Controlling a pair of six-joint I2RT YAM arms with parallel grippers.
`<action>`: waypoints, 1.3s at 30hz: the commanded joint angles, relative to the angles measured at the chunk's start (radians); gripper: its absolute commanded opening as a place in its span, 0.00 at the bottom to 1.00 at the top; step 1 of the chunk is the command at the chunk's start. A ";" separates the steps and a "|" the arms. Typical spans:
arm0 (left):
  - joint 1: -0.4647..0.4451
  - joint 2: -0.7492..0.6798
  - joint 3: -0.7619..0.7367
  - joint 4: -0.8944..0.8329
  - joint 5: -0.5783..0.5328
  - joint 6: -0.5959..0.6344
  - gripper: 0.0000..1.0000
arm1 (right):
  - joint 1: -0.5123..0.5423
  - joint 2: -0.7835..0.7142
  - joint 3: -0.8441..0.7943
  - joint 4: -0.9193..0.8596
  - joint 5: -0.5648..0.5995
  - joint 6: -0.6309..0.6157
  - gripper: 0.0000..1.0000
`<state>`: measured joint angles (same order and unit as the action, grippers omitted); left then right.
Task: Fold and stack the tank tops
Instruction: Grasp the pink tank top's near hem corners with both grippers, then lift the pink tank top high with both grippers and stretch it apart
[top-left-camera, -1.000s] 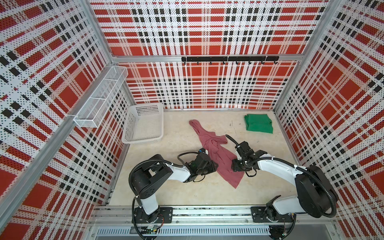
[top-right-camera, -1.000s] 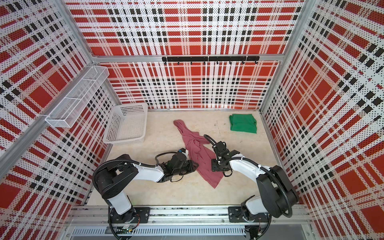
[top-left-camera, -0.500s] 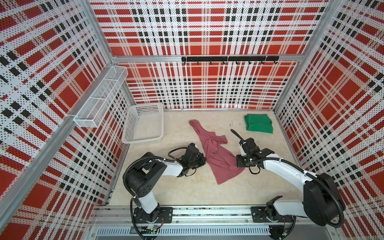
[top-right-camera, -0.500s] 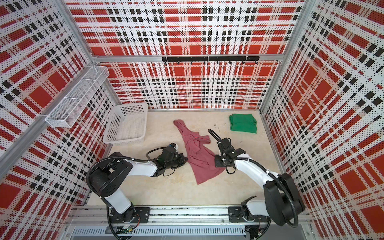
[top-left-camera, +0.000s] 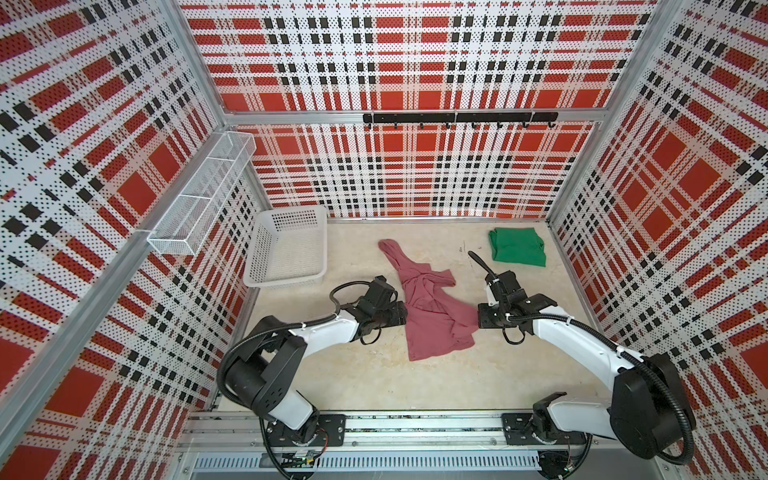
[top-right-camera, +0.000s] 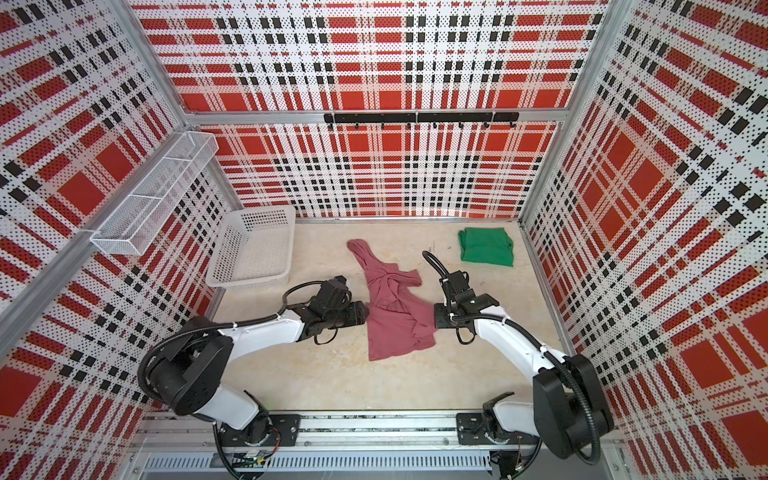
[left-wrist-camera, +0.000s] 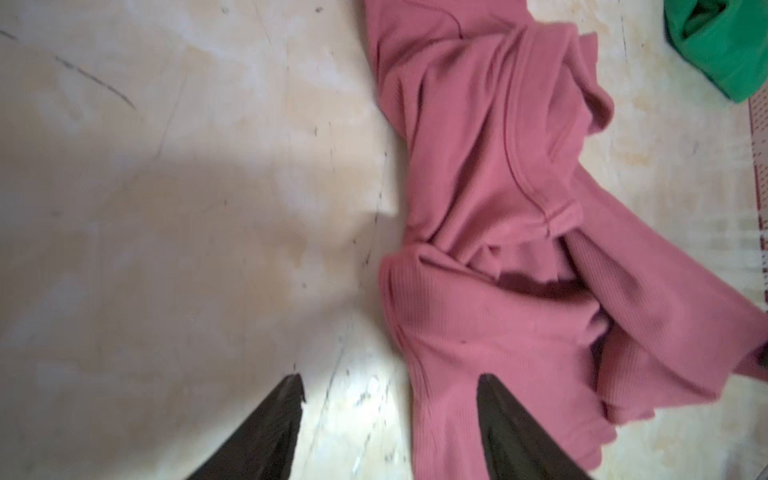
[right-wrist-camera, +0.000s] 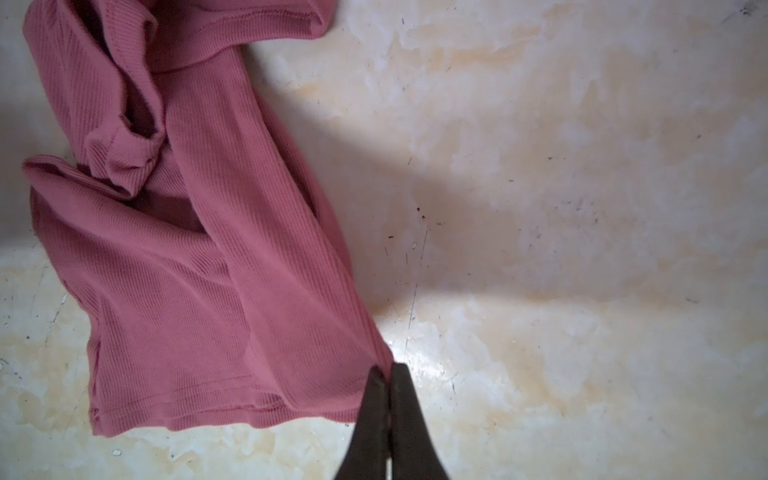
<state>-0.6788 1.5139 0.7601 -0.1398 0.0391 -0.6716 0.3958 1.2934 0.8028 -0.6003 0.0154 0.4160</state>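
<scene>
The dusty pink tank top (top-left-camera: 432, 309) (top-right-camera: 395, 320) lies crumpled mid-table, its lower part spread wider than its bunched upper part. My right gripper (right-wrist-camera: 388, 368) (top-left-camera: 478, 322) is shut on its right side edge, which is drawn taut. My left gripper (left-wrist-camera: 390, 380) (top-left-camera: 405, 313) stands open at the pink top's (left-wrist-camera: 498, 249) left edge; one finger (left-wrist-camera: 498, 411) lies over the cloth, the other over bare table. The green tank top (top-left-camera: 517, 251) (top-right-camera: 486, 247) lies folded at the back right, away from both grippers.
A white perforated basket (top-left-camera: 284, 283) stands at the back left, close behind my left arm. A wire shelf (top-left-camera: 199, 195) hangs on the left wall and a black hook rail (top-left-camera: 457, 117) on the back wall. Plaid walls close in three sides.
Both grippers drew apart and the pink top's lower part spread wider. My left gripper shut and then opened, letting go of the cloth. My right gripper closed on the right edge.
</scene>
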 joint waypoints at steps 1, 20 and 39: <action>-0.085 -0.055 -0.009 -0.173 -0.012 -0.037 0.67 | -0.008 -0.004 -0.007 0.000 0.011 -0.007 0.00; -0.204 0.045 -0.152 0.088 0.205 -0.251 0.42 | -0.009 -0.029 -0.013 0.002 0.021 -0.005 0.00; 0.144 -0.159 0.397 -0.312 0.047 0.090 0.00 | -0.105 -0.119 0.262 -0.013 0.071 -0.099 0.00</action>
<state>-0.6174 1.4506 1.0615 -0.3408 0.1352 -0.6968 0.3336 1.2282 1.0023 -0.6315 0.0757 0.3511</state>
